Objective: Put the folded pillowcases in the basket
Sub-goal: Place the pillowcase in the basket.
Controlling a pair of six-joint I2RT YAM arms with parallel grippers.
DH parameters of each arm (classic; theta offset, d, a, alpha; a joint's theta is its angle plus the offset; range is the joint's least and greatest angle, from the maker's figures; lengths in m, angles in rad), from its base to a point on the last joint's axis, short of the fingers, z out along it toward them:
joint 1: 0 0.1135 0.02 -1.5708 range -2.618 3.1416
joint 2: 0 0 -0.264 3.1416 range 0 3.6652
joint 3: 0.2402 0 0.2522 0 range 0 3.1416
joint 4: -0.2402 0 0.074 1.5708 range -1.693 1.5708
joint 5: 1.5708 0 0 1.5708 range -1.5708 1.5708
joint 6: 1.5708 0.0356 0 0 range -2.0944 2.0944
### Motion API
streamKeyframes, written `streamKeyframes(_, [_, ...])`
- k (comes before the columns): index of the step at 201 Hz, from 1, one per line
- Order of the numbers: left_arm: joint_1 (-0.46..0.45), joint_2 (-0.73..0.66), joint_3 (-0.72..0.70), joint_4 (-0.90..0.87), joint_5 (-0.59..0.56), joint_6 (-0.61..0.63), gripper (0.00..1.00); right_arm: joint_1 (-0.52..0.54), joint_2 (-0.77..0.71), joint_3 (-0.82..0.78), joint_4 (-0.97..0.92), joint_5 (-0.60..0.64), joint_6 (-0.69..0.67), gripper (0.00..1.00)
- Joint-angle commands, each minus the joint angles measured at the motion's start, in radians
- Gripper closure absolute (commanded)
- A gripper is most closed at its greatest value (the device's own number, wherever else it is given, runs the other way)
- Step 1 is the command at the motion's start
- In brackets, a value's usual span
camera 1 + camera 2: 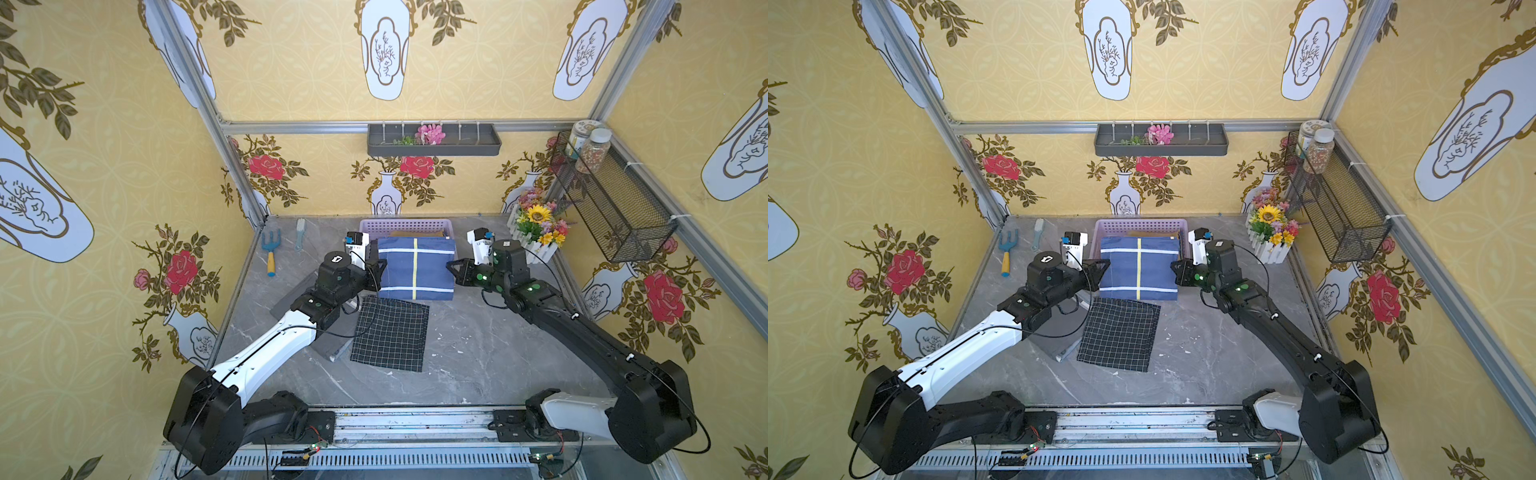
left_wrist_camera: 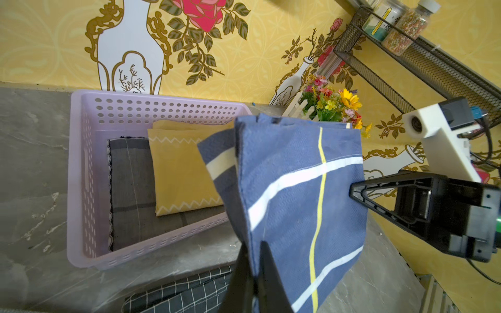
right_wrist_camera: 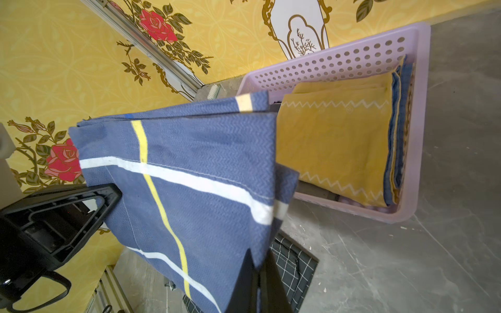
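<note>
Both arms are holding the folded blue pillowcase with white and yellow stripes (image 1: 415, 268) up off the grey marble table (image 1: 478, 353), centre frame in both top views. The left tool (image 1: 381, 266) is pinching its left edge and the right tool (image 1: 451, 266) its right edge, both clamped on the cloth. It is hanging just below the shallow lilac perforated plastic basket (image 1: 405, 226) in frame, covering the near rim. Inside the basket, a folded yellow cloth with white zigzags (image 2: 184, 173) is lying.

left arm (image 1: 270, 345) and right arm (image 1: 582, 332) reach forward, wrists turned inward. left gripper (image 1: 380, 266) and right gripper (image 1: 451, 266) face each other, each clamped on a pillowcase (image 1: 399, 266) edge.
</note>
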Motion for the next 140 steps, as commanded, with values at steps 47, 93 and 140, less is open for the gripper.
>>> streamKeyframes(47, [0.108,0.123,0.073,0.086,0.033,0.047,1.0,-0.01,0.161,0.13,0.095,0.125,-0.026,1.0])
streamKeyframes(93, [0.15,0.226,0.136,0.126,0.075,0.052,1.0,-0.035,0.287,0.209,0.138,0.105,-0.015,1.0])
streamKeyframes(140, [0.18,0.345,0.186,0.157,0.112,0.043,1.0,-0.073,0.392,0.266,0.175,0.066,0.004,1.0])
